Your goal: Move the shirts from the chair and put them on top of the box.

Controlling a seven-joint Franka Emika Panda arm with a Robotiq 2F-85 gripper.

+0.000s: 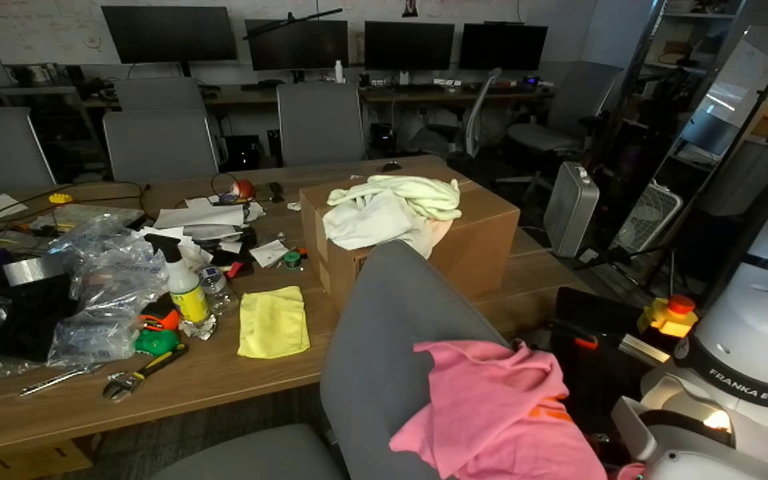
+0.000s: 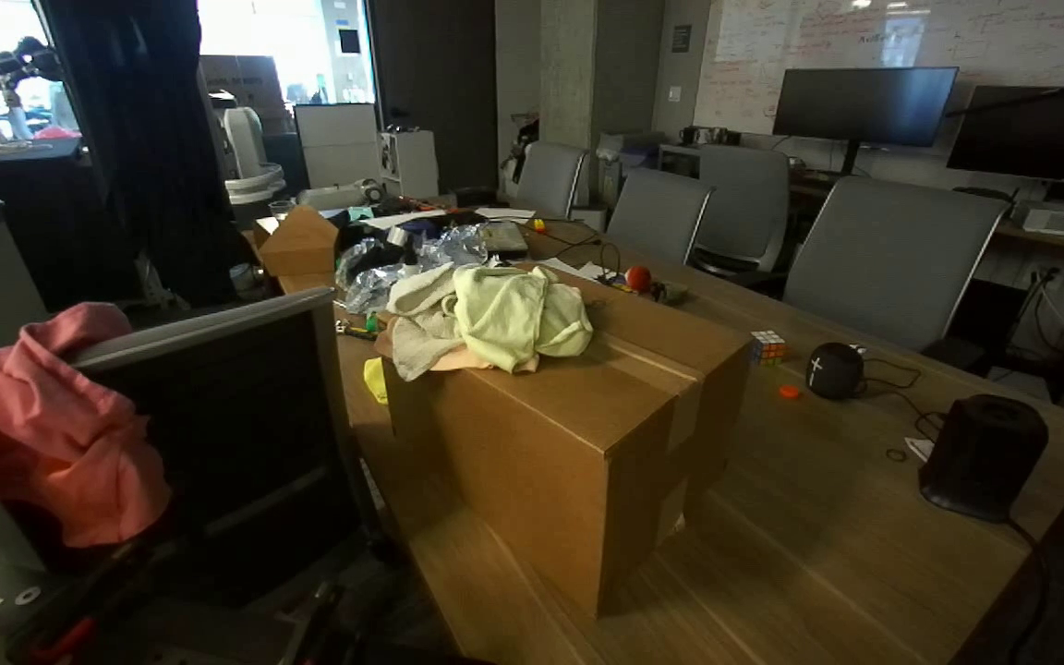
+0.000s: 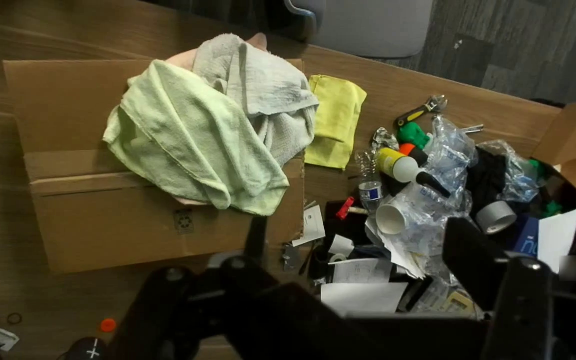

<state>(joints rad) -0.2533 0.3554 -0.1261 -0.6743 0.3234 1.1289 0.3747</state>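
A pink shirt with an orange print (image 1: 491, 407) hangs over the back of the grey chair (image 1: 374, 347); it also shows in an exterior view (image 2: 70, 416). The brown cardboard box (image 1: 477, 260) stands on the table beside the chair (image 2: 532, 462). On its top lie a pale green cloth (image 3: 188, 135), a grey-white cloth (image 3: 278, 85) and a peach cloth (image 2: 463, 358) mostly hidden under them. My gripper (image 3: 356, 227) is open, its fingers wide apart with nothing between them. It is above the table and box. Neither exterior view shows it.
A folded yellow cloth (image 1: 274, 323) lies beside the box. Past it are a spray bottle (image 1: 187, 293), a wrench (image 1: 144, 373), plastic bags (image 1: 101, 333) and papers (image 3: 363, 297). A black speaker (image 2: 983, 454) and a Rubik's cube (image 2: 768, 347) stand at the table's other end.
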